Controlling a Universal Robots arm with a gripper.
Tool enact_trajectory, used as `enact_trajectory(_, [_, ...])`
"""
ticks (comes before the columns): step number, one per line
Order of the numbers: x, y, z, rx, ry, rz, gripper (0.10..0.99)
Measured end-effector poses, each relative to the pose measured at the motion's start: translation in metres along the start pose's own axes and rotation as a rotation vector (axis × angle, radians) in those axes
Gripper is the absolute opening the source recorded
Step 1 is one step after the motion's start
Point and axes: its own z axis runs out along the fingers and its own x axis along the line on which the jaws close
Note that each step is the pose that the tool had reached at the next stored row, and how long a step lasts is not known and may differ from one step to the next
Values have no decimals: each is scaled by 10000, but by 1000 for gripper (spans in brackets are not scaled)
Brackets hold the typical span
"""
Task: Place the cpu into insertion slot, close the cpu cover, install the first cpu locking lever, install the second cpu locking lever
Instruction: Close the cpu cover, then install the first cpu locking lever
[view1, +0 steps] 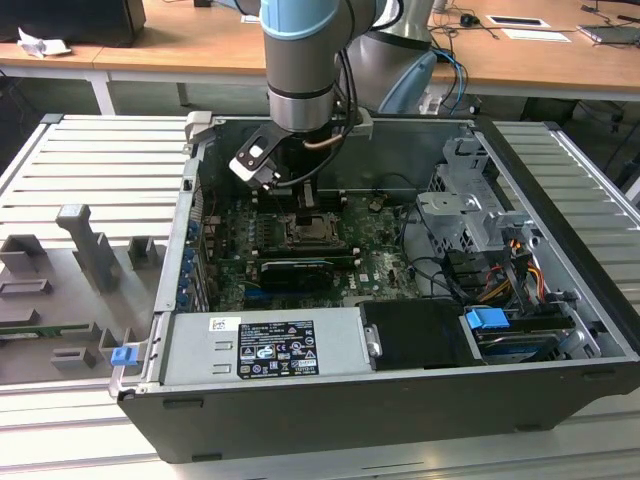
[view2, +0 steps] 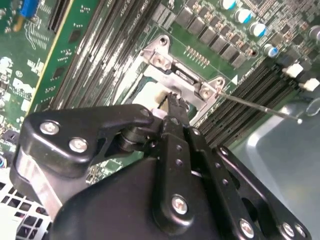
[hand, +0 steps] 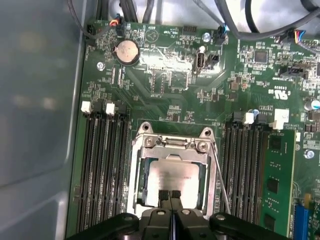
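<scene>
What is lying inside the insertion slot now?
The cpu, silver top showing through the window of the cpu cover. The gripper hides one edge; nothing beneath the cpu shows.

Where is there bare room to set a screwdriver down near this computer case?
Bare ribbed table on the exterior view's left, bordered by the case wall and the grey fixtures. The power supply top is flat. Crowded: the gripper over the cpu, and the drive cage with cables.

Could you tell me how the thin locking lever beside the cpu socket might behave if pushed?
The locking lever is a long, thin wire rod, so it would probably flex springily rather than stay rigid. Its smooth bare metal looks slippery, so a push could slide off.
</scene>
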Motion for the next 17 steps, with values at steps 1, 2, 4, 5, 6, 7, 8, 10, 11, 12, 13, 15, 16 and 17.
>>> enact_trajectory(1, [-1, 14, 1, 7, 0, -1, 106])
enact_trajectory(2, [-2, 30, 2, 16, 0, 0, 106])
enact_trajectory(4, [-5, 62, 4, 19, 0, 1, 106])
enact_trajectory(5, [-6, 68, 5, 20, 0, 0, 106])
enact_trajectory(6, [-6, 68, 5, 20, 0, 1, 106])
enact_trajectory(7, [-6, 77, 5, 21, -1, 1, 106])
enact_trajectory(8, [-7, 83, 5, 22, -1, 0, 106])
enact_trajectory(10, [-9, 122, 8, 22, 1, 0, 106])
enact_trajectory(11, [-11, 131, 8, 24, 0, 0, 106])
enact_trajectory(12, [-12, 138, 8, 24, 0, 0, 106])
enact_trajectory(13, [-12, 145, 8, 25, -2, 0, 106])
enact_trajectory(15, [-12, 149, -8, 27, -2, 2, 106])
enact_trajectory(16, [-12, 150, -29, 26, -2, 0, 106])
enact_trajectory(17, [-11, 151, -37, 26, -1, 1, 106])
